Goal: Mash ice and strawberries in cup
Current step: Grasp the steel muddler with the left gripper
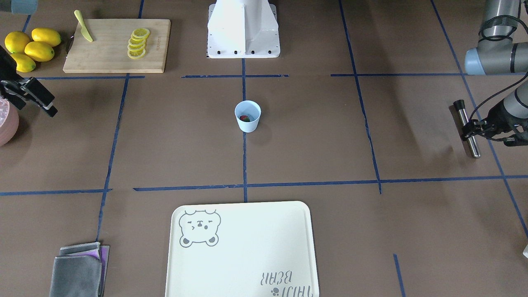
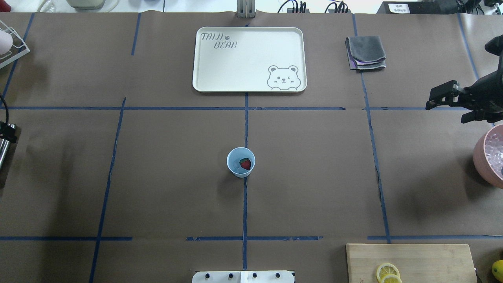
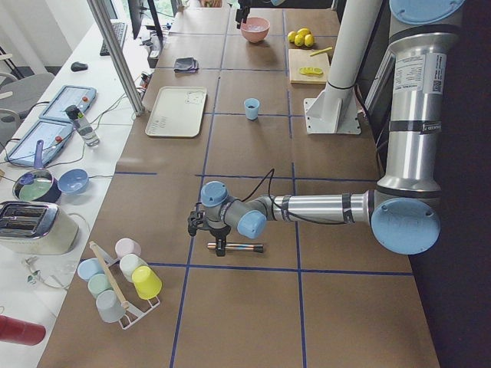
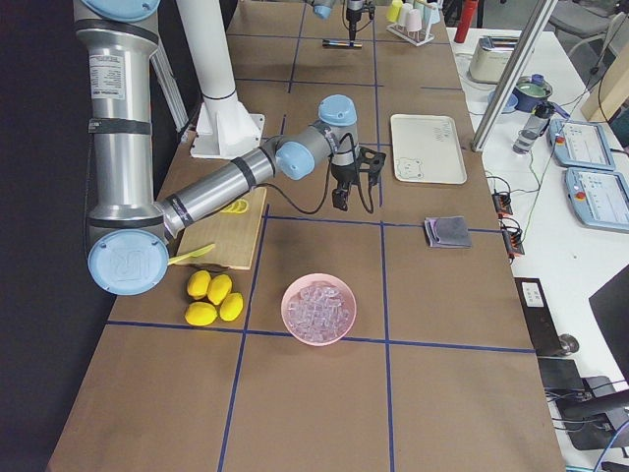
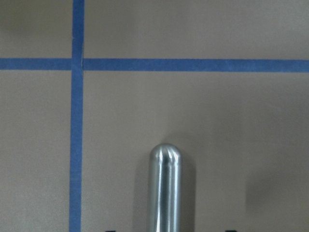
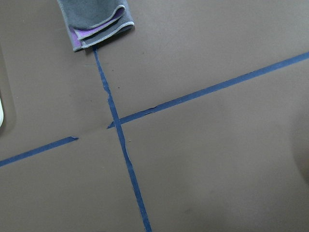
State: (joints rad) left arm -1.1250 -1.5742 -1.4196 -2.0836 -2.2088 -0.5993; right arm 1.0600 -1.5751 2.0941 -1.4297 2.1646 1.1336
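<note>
One cup (image 2: 240, 162) holds one strawberry (image 2: 245, 164) — left tool (image 1: 474, 128) hangs open over one metal rod (image 1: 467, 129), right tool (image 2: 442, 96) spread, empty.

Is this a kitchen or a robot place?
Most likely a robot test lab set up like a kitchen: blue tape lines grid the table, a robot arm reaches over it, and control tablets sit on a side desk.
</note>
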